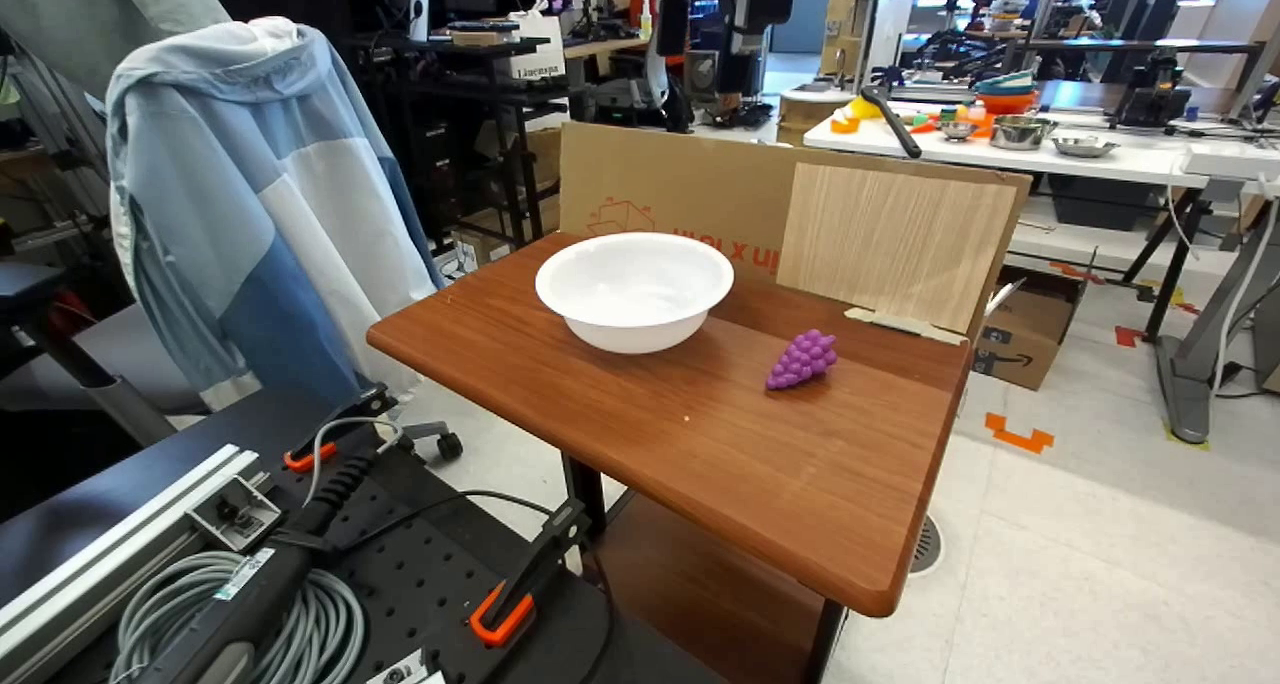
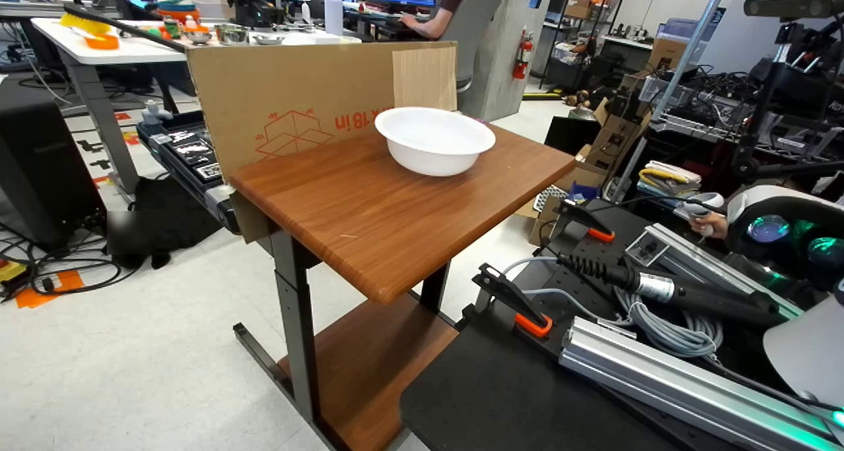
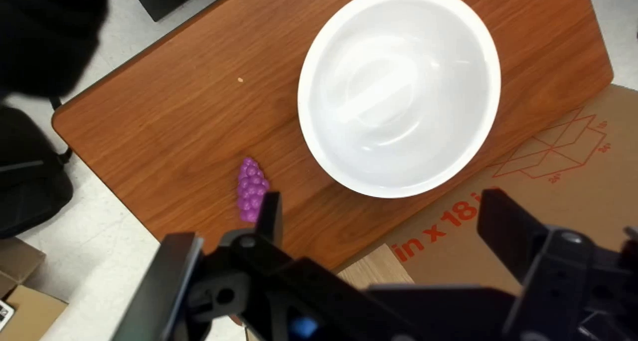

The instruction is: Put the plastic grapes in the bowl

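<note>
The purple plastic grapes (image 1: 802, 360) lie on the wooden table (image 1: 640, 414), to one side of the bowl and apart from it. The wide white bowl (image 1: 636, 338) stands upright with nothing in it. It also shows in an exterior view (image 2: 435, 163), where it hides nearly all of the grapes. In the wrist view the bowl (image 3: 398, 191) is at the upper middle and the grapes (image 3: 251, 189) are left of centre. My gripper (image 3: 381, 196) is wide open and empty above the table. One finger overlaps the lower edge of the grapes in the picture without holding them.
A cardboard sheet (image 1: 690, 179) stands upright along one table edge, with a light wood-grain panel (image 1: 895, 244) fixed to it. A black base with clamps (image 1: 505, 609) and coiled grey cable (image 1: 335, 614) stands near the table. A small pale speck (image 3: 240, 80) lies on the table.
</note>
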Controlling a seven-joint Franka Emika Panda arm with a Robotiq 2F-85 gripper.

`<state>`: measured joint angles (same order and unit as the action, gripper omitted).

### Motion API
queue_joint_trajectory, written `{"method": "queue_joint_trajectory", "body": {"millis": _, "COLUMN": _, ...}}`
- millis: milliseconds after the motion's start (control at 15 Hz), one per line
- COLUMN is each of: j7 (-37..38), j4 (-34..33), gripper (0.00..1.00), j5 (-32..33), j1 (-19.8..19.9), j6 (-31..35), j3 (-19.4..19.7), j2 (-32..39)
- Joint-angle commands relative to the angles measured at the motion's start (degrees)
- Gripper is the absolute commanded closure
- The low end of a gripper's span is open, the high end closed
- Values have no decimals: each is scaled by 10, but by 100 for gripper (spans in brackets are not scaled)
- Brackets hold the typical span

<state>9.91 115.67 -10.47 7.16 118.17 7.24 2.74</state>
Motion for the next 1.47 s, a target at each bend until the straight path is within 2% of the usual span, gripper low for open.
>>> {"method": "queue_joint_trajectory", "body": {"millis": 0, "j7": 36, "j4": -68, "gripper": 0, "j5": -11, "j1": 16, "j6": -29, "j3": 15, "j2": 82}}
{"method": "queue_joint_trajectory", "body": {"millis": 333, "j7": 58, "j4": -126, "gripper": 0, "j5": -4, "j1": 45, "j6": -20, "j3": 39, "j2": 192}}
{"method": "queue_joint_trajectory", "body": {"millis": 533, "j7": 30, "j4": -162, "gripper": 0, "j5": 17, "j1": 56, "j6": -25, "j3": 40, "j2": 250}}
{"method": "queue_joint_trajectory", "body": {"millis": 867, "j7": 47, "j4": -236, "gripper": 0, "j5": 46, "j1": 50, "j6": -17, "j3": 41, "j2": 330}}
{"method": "queue_joint_trajectory", "body": {"millis": 1400, "j7": 86, "j4": -338, "gripper": 0, "j5": 41, "j1": 49, "j6": -28, "j3": 40, "j2": 423}}
